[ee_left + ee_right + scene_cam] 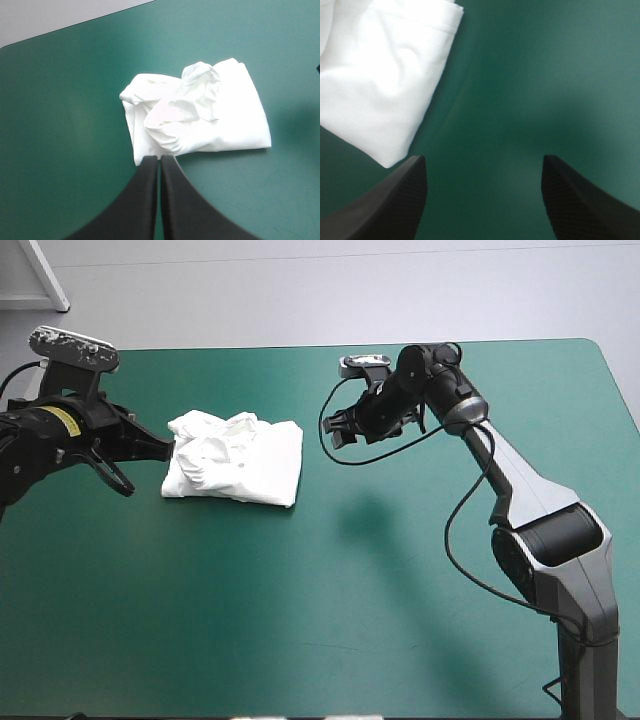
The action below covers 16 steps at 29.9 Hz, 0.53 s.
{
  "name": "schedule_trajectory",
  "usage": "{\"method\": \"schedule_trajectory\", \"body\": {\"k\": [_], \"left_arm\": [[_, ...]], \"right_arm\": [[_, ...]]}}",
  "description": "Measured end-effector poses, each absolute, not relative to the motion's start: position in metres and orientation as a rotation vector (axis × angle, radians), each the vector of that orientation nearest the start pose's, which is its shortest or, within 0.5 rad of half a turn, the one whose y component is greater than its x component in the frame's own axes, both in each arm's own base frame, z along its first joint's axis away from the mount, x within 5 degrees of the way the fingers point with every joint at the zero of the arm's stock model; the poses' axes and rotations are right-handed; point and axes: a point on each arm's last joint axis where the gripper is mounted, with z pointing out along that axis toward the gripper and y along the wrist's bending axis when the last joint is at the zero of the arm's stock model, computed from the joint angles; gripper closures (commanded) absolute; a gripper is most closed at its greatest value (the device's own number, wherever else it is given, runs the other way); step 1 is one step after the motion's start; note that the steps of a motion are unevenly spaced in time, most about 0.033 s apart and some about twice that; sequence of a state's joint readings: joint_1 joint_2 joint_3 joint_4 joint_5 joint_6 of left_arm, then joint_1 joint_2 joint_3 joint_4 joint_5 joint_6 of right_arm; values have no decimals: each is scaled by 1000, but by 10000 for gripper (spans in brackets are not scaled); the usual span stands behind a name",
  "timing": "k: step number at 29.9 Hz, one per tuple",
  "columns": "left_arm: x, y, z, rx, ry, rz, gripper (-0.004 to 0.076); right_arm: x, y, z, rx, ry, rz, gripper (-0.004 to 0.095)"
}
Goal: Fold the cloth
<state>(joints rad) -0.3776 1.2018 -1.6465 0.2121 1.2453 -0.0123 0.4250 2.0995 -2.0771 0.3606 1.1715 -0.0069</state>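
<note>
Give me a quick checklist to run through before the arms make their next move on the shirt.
1. T-shirt folded into a tidy bundle: not ok, a crumpled ridge sits on top.
2. T-shirt fully on the table: ok.
3. Left gripper jaws shut, nothing between them: ok.
4. Left gripper touching the T-shirt: no; it sits well above the table.
5. Right gripper jaws open, clear of the T-shirt: ok.

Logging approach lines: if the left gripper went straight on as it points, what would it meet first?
The left gripper, shut to a point, would likely meet the near edge of the crumpled white T-shirt bundle well below and ahead; its tips do not touch it now.
</note>
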Motion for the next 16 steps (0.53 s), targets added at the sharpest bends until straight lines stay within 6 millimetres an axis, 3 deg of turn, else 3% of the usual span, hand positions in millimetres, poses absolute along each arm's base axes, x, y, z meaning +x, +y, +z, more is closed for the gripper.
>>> {"method": "schedule_trajectory", "body": {"k": [6, 16], "left_arm": [[199, -59, 488, 384, 2228, 57, 705], [199, -60, 488, 385, 2229, 50, 705]], "right_arm": [[410, 249, 295, -501, 2589, 723, 297], [428, 286, 228, -427, 2593, 913, 304]]}}
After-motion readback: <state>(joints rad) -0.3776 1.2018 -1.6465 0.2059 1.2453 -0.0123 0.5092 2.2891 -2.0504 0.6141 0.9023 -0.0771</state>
